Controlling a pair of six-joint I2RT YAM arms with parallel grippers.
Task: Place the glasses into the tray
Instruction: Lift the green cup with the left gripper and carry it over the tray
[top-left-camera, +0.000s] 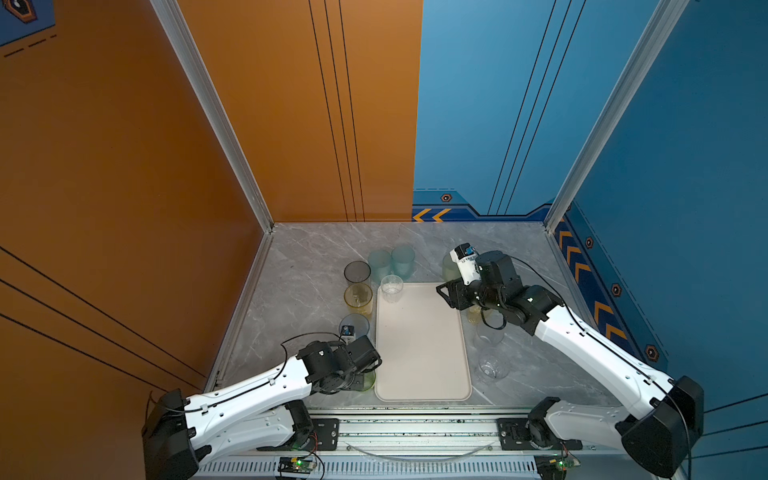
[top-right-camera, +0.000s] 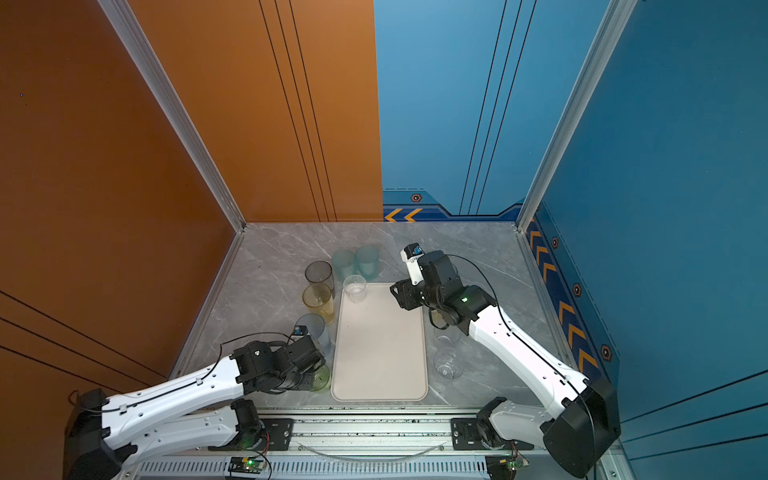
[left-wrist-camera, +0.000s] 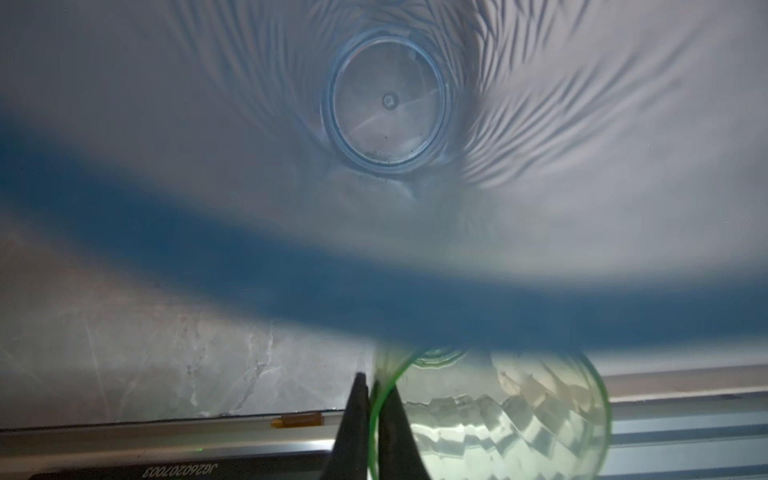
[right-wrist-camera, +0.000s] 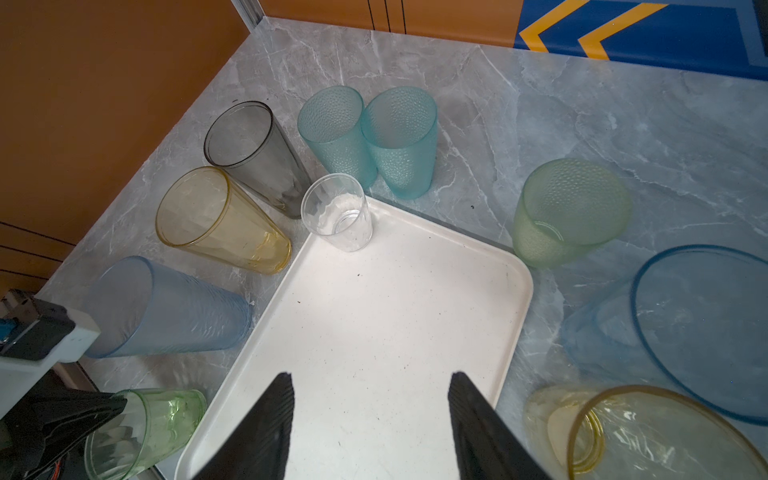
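The cream tray (top-left-camera: 422, 353) (top-right-camera: 378, 357) (right-wrist-camera: 395, 311) lies mid-table. One clear glass (top-left-camera: 392, 288) (right-wrist-camera: 337, 212) stands in its far left corner. My left gripper (left-wrist-camera: 374, 390) is shut on the rim of a short green glass (left-wrist-camera: 519, 415) (top-left-camera: 369, 380) (right-wrist-camera: 145, 428), which stands beside the tray's near left corner. A light blue glass (left-wrist-camera: 386, 104) (top-left-camera: 354, 326) fills most of the left wrist view. My right gripper (right-wrist-camera: 370, 378) (top-left-camera: 446, 293) hangs open and empty over the tray's far right part.
Left of the tray stand smoky grey (right-wrist-camera: 253, 153) and yellow (right-wrist-camera: 220, 220) glasses, behind it two teal ones (right-wrist-camera: 365, 137). A frosted green glass (right-wrist-camera: 569, 212), a blue one (right-wrist-camera: 698, 328) and a short yellow one (right-wrist-camera: 623, 436) are on its right, with clear glasses (top-left-camera: 492, 368).
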